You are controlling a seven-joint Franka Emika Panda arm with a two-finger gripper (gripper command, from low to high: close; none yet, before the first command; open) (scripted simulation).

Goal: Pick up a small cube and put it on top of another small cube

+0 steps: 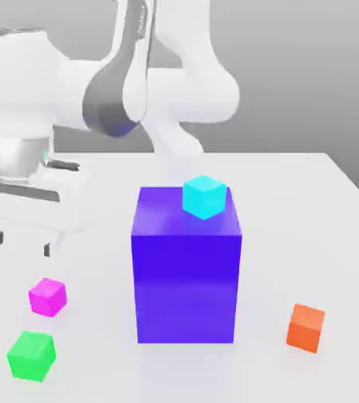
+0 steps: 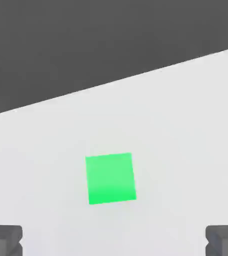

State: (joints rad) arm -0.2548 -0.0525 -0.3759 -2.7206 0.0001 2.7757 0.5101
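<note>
Green cube [image 2: 110,178] sits right under our claw [image 1: 21,243], jaws spread wide and empty. We're still at the approach step. Magenta cube [image 1: 48,297], our pick, lies just beside it, so next we'd shift over and descend.

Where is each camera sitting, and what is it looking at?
Exterior view: off the arm, facing the white table with the big blue-purple block, cyan cube on top, pink cube, green cube, orange cube; the white arm and the tool show.
Hand view: on the hand, looking at the green cube; the tool's open fingertips show.
Shared: green cube, table, tool.
</note>
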